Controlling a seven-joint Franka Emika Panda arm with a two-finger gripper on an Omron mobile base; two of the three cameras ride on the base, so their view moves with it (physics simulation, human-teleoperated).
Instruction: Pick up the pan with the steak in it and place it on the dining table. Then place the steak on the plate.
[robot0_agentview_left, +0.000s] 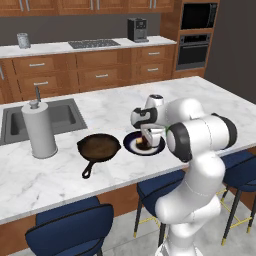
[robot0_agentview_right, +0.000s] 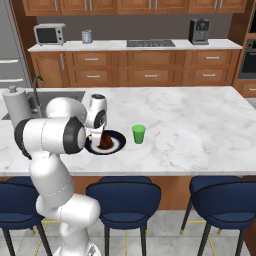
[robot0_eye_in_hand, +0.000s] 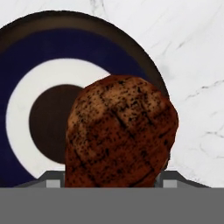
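Pan sits empty on the counter at frame centre-left; hand grips steak low over plate, evidently for setting down.

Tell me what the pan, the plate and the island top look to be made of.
The pan: probably cast iron, matte black with a dull brownish inside. The plate: likely glazed ceramic, smooth navy with a white ring and dark centre. The dining table: marble or a look-alike, pale with fine grey veins, on a wooden base. All rendered, so judged by look only.
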